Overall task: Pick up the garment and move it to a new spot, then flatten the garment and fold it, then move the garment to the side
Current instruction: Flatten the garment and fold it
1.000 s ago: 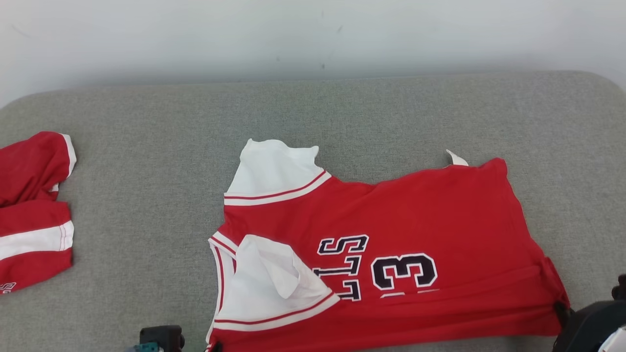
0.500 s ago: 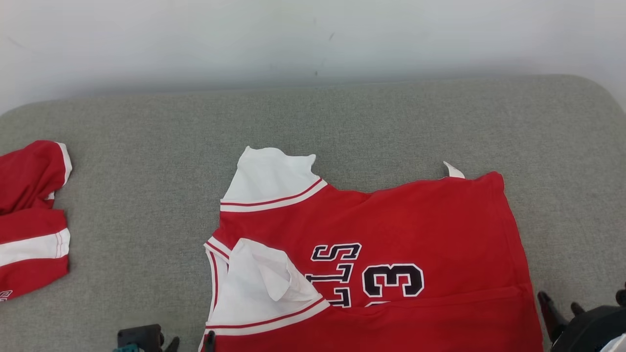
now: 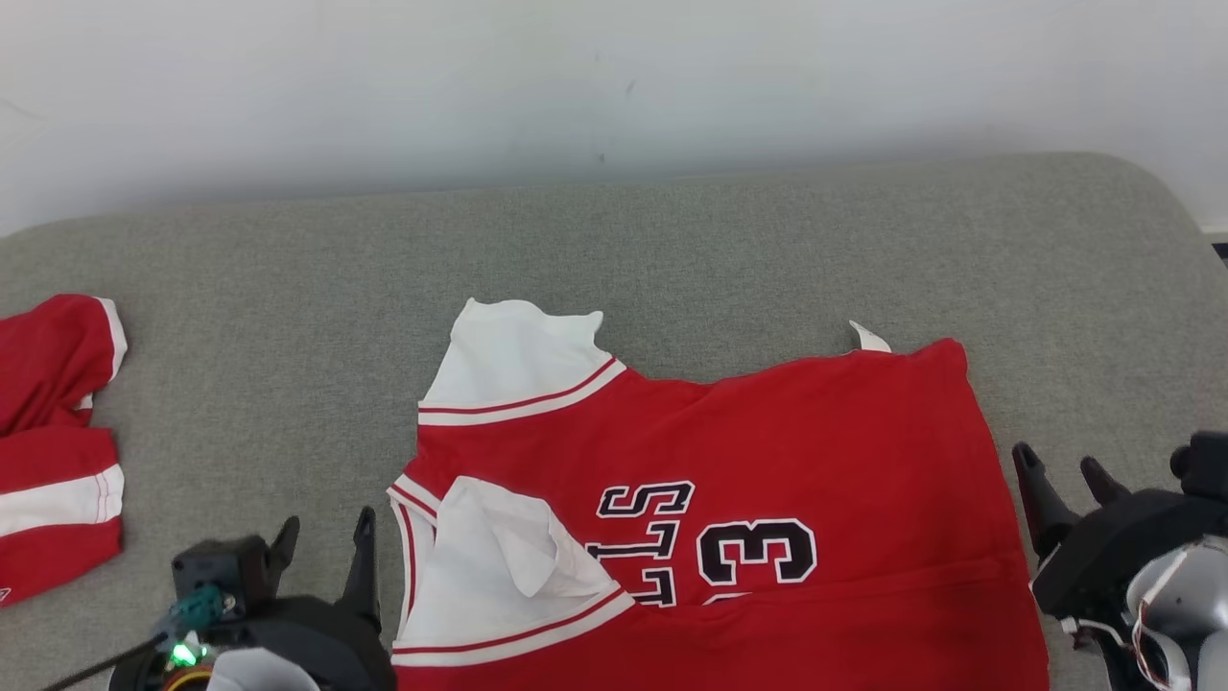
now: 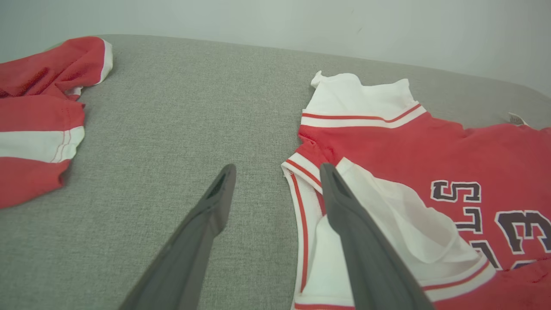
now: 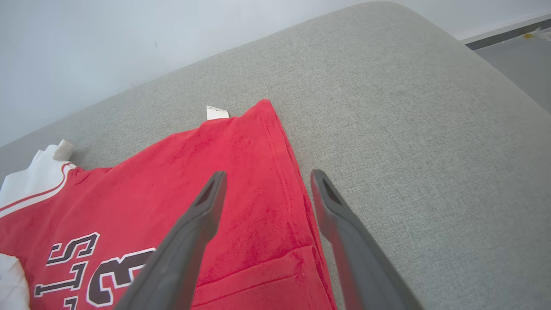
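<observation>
The red jersey [image 3: 767,461] lies spread across the near middle of the grey padded surface [image 3: 672,240]. Its dark lettering and a large "3" face up, and its near edge runs off the bottom of the head view. One white sleeve [image 3: 523,360] sticks out at the far left corner; the other [image 3: 508,566] is folded back over the red body near the collar. A small white tag [image 3: 868,336] pokes out at the far edge.

The left gripper [image 3: 326,537] sits just beside the jersey's left edge with its two dark fingers spread apart and empty. In its own wrist view the left gripper [image 4: 276,171] straddles that edge: one finger is over bare grey fabric, the other crosses the folded white sleeve [image 4: 400,224]. Whether that finger rests on the cloth is hard to tell from this angle.

The right gripper [image 3: 1058,461] stands just off the jersey's right hem, likewise spread wide and holding nothing. Seen from its wrist, the right gripper [image 5: 267,175] has the hem of the jersey [image 5: 172,185] running between its fingers.

Well apart, at the far left of the surface, lies a second red-and-white garment [image 3: 53,441], crumpled. A pale wall [image 3: 576,77] stands behind.
</observation>
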Tool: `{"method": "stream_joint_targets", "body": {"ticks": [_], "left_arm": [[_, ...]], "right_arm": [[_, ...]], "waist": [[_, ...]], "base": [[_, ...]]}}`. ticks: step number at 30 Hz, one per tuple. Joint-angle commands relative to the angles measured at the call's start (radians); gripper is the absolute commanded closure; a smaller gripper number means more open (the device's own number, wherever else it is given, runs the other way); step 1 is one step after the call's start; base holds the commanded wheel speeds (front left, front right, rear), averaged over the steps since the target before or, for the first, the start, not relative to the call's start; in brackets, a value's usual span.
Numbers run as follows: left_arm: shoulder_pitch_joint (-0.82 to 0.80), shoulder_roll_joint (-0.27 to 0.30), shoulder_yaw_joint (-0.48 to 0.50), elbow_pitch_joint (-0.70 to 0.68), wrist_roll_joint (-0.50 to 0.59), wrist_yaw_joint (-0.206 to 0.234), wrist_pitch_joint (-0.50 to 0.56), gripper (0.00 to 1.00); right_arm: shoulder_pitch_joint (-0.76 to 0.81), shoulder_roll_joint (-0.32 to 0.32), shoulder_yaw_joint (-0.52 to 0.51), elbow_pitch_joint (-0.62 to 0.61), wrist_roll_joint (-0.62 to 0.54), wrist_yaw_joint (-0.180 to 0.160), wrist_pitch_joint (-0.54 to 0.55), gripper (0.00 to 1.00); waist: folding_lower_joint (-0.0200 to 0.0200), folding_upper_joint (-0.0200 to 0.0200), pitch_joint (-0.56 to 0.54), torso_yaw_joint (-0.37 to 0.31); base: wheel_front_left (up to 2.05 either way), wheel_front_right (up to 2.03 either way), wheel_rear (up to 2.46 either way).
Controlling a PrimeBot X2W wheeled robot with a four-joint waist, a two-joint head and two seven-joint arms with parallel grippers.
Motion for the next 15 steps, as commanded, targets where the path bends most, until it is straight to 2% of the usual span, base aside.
{"method": "stream_joint_targets", "body": {"ticks": [1,8,15], "left_arm": [[-0.051,-0.011,0.008,0.028,-0.012,-0.004,0.0,0.0],[-0.268,-0.031,-0.006,0.149,-0.002,-0.053,0.023,0.0],[-0.463,-0.042,-0.005,0.276,-0.026,-0.101,0.076,0.0]], "right_arm": [[-0.045,0.002,0.023,0.002,-0.012,-0.002,-0.004,0.0],[-0.219,-0.022,0.091,0.104,-0.089,-0.002,0.033,0.0],[-0.388,-0.045,0.139,0.232,-0.106,-0.002,0.071,0.0]], "waist": [[-0.0001,0.0,0.008,-0.008],[-0.0001,0.0,0.06,-0.032],[-0.0001,0.0,0.147,-0.057]], "base": [[0.0,0.0,0.0],[0.0,0.0,0.0],[0.0,0.0,0.0]]}}
